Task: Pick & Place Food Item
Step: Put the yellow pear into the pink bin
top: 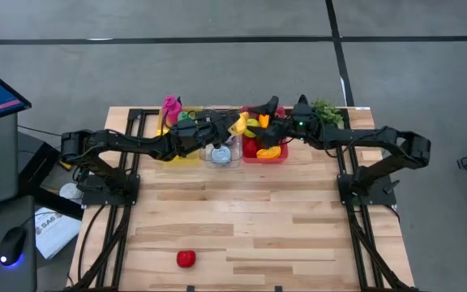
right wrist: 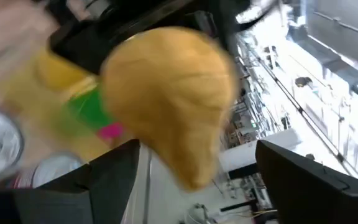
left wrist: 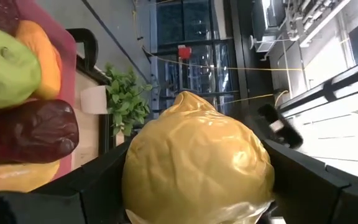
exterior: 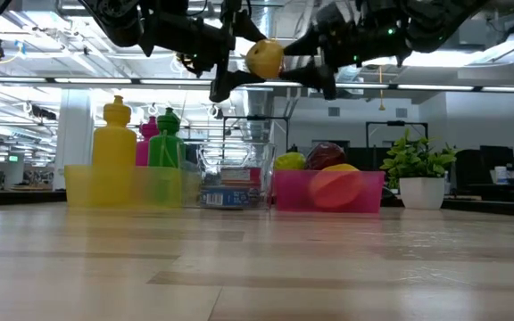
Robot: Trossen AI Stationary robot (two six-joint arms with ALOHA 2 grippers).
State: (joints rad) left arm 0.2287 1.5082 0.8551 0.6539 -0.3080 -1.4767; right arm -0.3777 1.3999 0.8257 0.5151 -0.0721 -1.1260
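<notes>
Pale wooden desk [exterior: 257, 267] in front of a bright open office, both arms meeting in mid-air over its far edge.

Left jaws closed on a lemon [exterior: 264, 58], gripping it across the middle, high above the desk. Right jaws directly opposite, spread wide to either side of the same lemon, with a clear gap on each side in the right wrist view and no contact visible. Judged as a hand-over in the air, or a second grip not yet taken.

To do this step well:
- Hold the left jaws dead steady while the right jaws come in.
- Centre the lemon between the right jaws before closing; aim for the broad belly, not the pointed end, since a waxy rounded skin probably squirts out of an off-centre pinch.
- Close the right jaws fully, then release the left ones, never both loose together.
- Back the left arm straight away from the fruit to avoid knocking it.

Directly beneath the jaws, a pink bin [exterior: 375, 194] of fruit. Below and to the left arm's side, a clear bin [exterior: 205, 174] with tins, then a yellow bin [exterior: 83, 187] holding bottles [exterior: 118, 134]. A drop from here would likely land in or beside the pink bin. Beyond the right jaws, a potted plant [exterior: 415, 174] at the desk corner. Well apart from both jaws, near the front edge, a small red fruit [top: 186, 259] alone on the wood.
</notes>
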